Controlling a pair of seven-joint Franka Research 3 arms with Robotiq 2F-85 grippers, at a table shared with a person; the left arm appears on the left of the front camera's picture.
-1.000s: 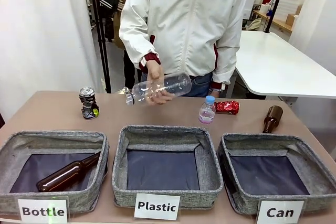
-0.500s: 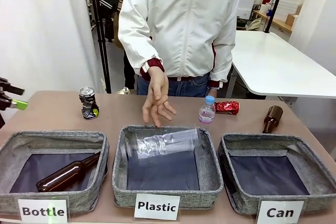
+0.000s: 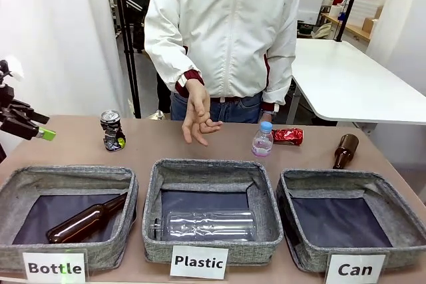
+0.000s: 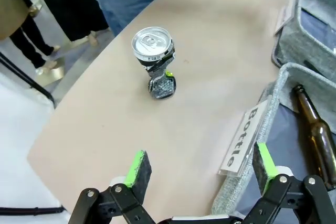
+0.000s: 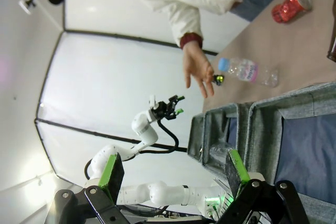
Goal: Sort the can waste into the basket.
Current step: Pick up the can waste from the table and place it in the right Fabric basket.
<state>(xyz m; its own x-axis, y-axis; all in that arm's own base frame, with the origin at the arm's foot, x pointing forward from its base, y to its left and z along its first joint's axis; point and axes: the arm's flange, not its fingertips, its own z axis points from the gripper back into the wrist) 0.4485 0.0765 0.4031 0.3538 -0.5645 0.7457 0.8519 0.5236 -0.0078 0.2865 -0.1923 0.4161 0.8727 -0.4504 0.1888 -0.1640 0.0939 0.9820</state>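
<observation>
A crushed dark can (image 3: 112,130) with a silver top stands upright at the table's back left. My left gripper (image 3: 34,123) hovers open to its left, above the table edge. In the left wrist view that can (image 4: 155,62) is ahead of the open left gripper (image 4: 202,164), well apart from it. A shiny red can (image 3: 288,136) lies on its side at the back right, beyond the empty basket (image 3: 333,178) marked "Can" (image 3: 355,270). My right gripper (image 5: 173,169) is open and holds nothing; the red can (image 5: 291,6) lies far ahead of it.
A person's hand (image 3: 198,116) hangs open behind the "Plastic" basket (image 3: 153,197), which holds a clear bottle (image 3: 210,225). A brown bottle (image 3: 86,221) lies in the "Bottle" basket (image 3: 73,172). A small water bottle (image 3: 262,140) stands and another brown bottle (image 3: 345,150) lies on the table.
The person let go of the clear bottle, which dropped into the "Plastic" basket. My left gripper came into the front view from the left and moved inward.
</observation>
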